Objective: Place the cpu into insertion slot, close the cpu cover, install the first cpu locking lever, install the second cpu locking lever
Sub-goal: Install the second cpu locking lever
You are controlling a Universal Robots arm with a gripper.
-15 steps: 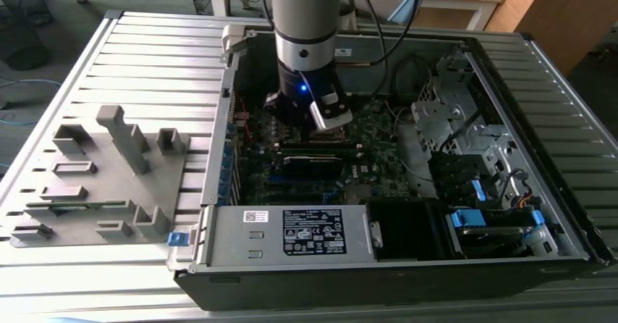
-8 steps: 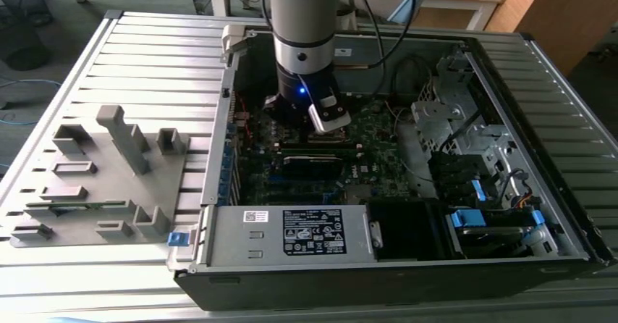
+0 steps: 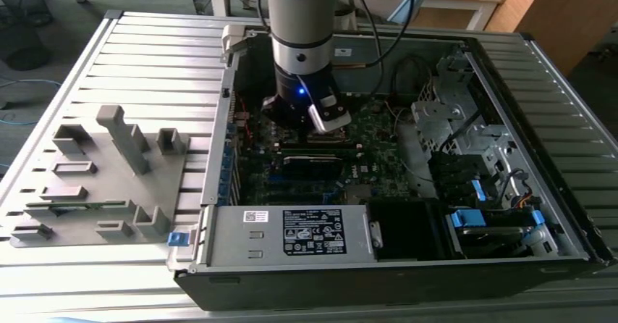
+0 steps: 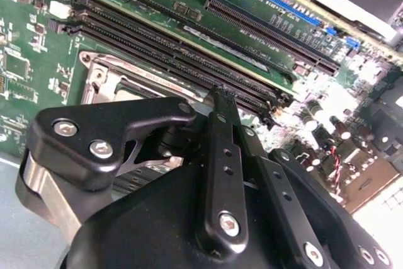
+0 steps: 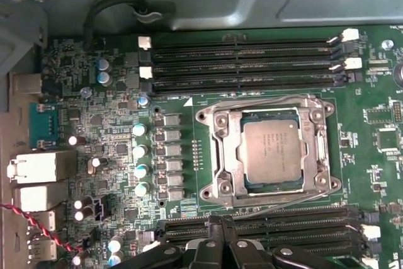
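Fingers clenched, empty; 1 cpu in insertion slot, cpu cover down.

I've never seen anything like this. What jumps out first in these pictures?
First, the robot arm reaching down into an open computer case lying on a slatted metal table. In the first wrist view, the silver cpu sits in the insertion slot on the green circuit board, with the cpu cover closed around it. The black gripper hangs just above the long black memory slots beside it.
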